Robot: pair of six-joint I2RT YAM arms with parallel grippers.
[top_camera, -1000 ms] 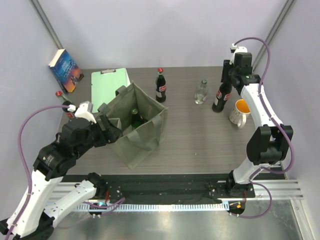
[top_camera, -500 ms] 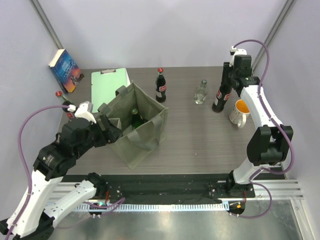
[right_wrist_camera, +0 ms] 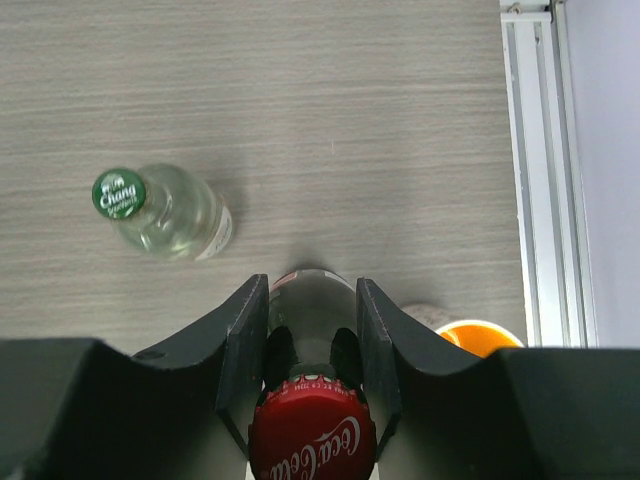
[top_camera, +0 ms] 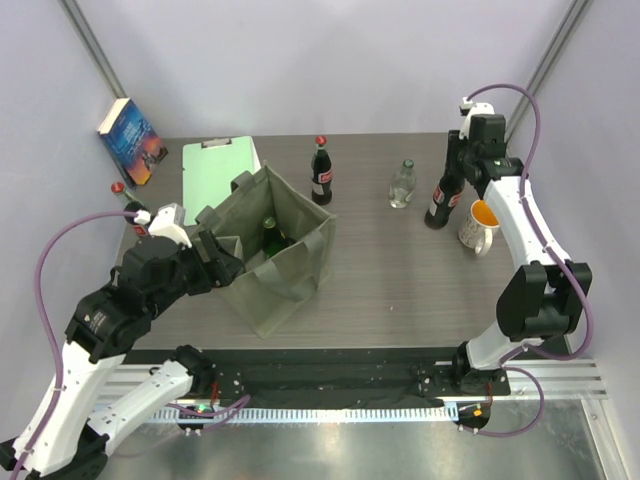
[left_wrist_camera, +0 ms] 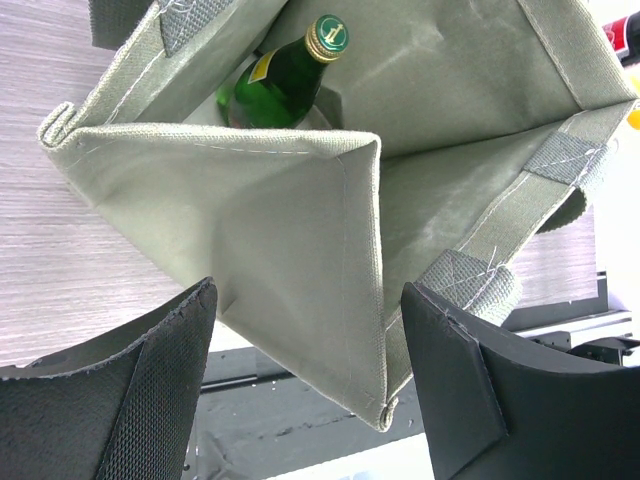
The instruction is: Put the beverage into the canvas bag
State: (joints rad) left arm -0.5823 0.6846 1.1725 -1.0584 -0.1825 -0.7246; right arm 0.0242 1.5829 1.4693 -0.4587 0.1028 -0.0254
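Nearest the arm bases, the left fingers [left_wrist_camera: 140, 390] are spread wide and hold nothing. A stitched corner of the canvas bag [top_camera: 275, 255] lies in the gap between them, and no contact with either pad can be seen. The bag is olive-grey, boxy and open at the top, with strap handles sewn on its walls and a fabric divider inside. It stands on the left half of the bench [top_camera: 400, 290]. In one inner compartment a green glass bottle [left_wrist_camera: 285, 75] stands upright, and only its gold-and-green cap, neck and yellow label show above the fabric.

Farther back on the right, the right fingers [right_wrist_camera: 243, 345] are closed on the neck of the Coca-Cola bottle [top_camera: 443, 195], just under its red cap. This bottle is dark glass with a red label. It is upright at the far right of the bench, well apart from the bag and just beside a white mug [top_camera: 480, 225] with an orange inside. From the wrist view the cap and the fingers hide part of its body, and its foot cannot be seen.

Near it, to the left, stands a clear bottle [right_wrist_camera: 165, 210] with a green Chang cap. Beyond the bag stands a second cola bottle [top_camera: 321, 172]. A mint-green clipboard [top_camera: 220, 165] lies partly hidden behind the bag's rim. A book [top_camera: 130, 140] leans in the far left corner.
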